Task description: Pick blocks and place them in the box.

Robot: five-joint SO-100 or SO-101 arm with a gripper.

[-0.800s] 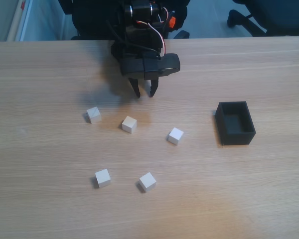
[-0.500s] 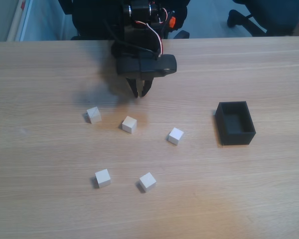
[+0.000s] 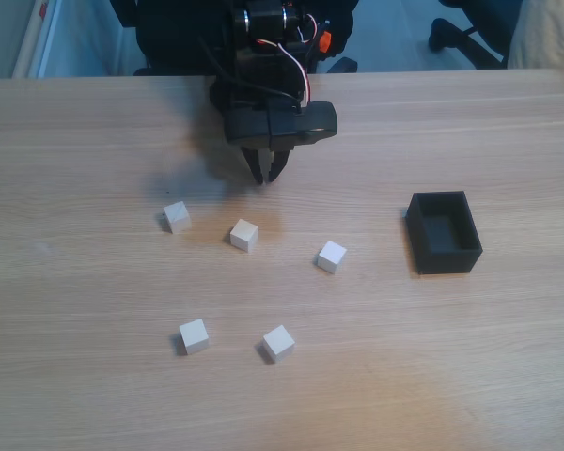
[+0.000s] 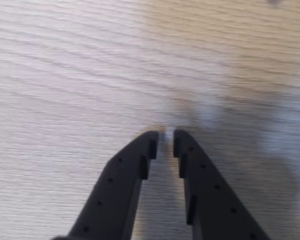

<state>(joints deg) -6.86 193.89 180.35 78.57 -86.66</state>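
gripper upper centre of the fixed view, above the desk | five blocks scattered below it, centre-left | box right of centre, well apart from blocks

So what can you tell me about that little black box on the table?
The box is small, black, matte and rectangular, with thin walls and an open top; it looks like plastic. It stands upright on the wooden table, at the right of the fixed view. Its inside looks empty. Nothing touches it but the table; the nearest block lies apart, to its left.
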